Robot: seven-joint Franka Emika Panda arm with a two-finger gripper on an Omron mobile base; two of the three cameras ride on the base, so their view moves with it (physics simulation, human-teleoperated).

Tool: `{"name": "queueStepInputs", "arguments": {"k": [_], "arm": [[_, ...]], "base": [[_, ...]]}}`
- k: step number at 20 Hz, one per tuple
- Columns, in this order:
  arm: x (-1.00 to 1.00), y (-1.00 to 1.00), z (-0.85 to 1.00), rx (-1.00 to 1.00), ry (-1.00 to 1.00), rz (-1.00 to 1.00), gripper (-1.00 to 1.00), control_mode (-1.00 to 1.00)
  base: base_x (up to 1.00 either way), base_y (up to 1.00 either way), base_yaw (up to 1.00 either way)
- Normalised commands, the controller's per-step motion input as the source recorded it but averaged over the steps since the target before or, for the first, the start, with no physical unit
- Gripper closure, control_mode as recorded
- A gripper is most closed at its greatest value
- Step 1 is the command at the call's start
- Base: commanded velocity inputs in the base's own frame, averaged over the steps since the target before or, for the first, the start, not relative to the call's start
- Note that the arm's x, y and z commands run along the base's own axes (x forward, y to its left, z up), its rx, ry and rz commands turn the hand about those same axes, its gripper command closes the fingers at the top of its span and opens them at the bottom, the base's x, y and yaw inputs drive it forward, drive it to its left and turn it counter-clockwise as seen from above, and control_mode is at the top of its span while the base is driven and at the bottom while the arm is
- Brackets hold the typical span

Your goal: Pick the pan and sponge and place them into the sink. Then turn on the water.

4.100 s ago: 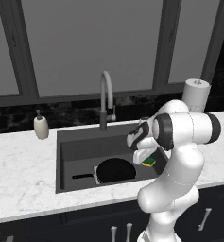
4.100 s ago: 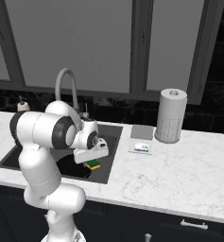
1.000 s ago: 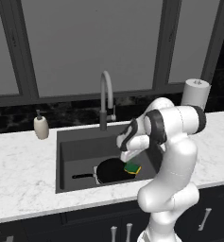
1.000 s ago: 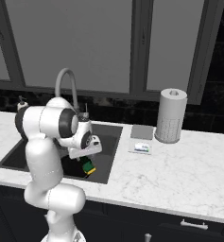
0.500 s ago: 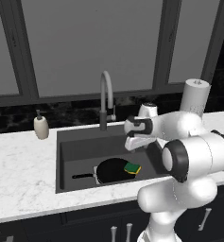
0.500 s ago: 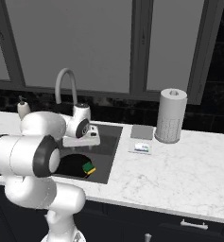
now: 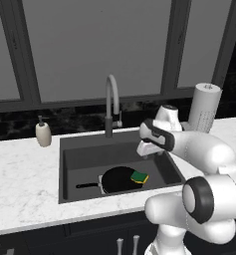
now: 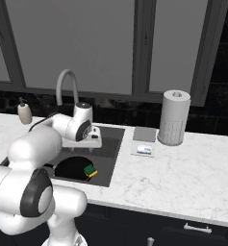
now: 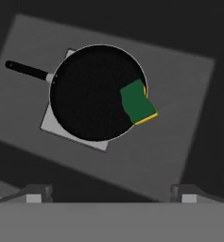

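**Two things down in the basin, my pincer wide and empty**

Two task items lie in the sink (image 7: 69, 164) in the left base view: the pan (image 7: 117, 180) sits on the basin floor with its handle pointing to nine o'clock, and the sponge (image 7: 139, 177) rests green side up on the pan's rim at three o'clock. My pincer (image 7: 148, 151) hangs above the basin's right half, just past the pan toward one o'clock, apart from both. The faucet (image 7: 111, 102) arches up behind the sink at twelve o'clock, with the soap dispenser (image 7: 43, 133) on the counter (image 7: 25, 194) toward ten o'clock and the paper towel roll (image 7: 204, 107) at the far right.

From the right base view, my arm hides much of the basin. Pan and sponge show at its near right corner, the sponge at the pan's four o'clock. A small flat box (image 8: 144, 150) lies on the marble between sink and towel roll.

Looking down from the hand, the pan covers most of the light square (image 9: 54, 128) on the sink floor, handle toward ten o'clock, the sponge overhanging its rim at three o'clock. My fingertips (image 9: 35, 194) stand spread far apart with nothing between them.
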Motion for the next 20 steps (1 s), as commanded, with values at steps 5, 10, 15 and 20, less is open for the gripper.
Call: {"name": "queueStepInputs", "arguments": {"k": [5,10,15,20], "arm": [[0.11,0.02,0.0,0.18,-0.07,-0.07,-1.0,-1.0],[0.25,0.25,0.13,0.32,-0.13,-0.24,-1.0,-1.0],[0.26,0.38,0.31,0.24,-0.01,-0.32,-1.0,-1.0],[0.18,0.19,0.2,0.19,0.01,-0.33,-1.0,-1.0]], "base": [[0.0,0.0,0.0],[0.0,0.0,0.0],[0.0,0.0,0.0],[0.0,0.0,0.0]]}}
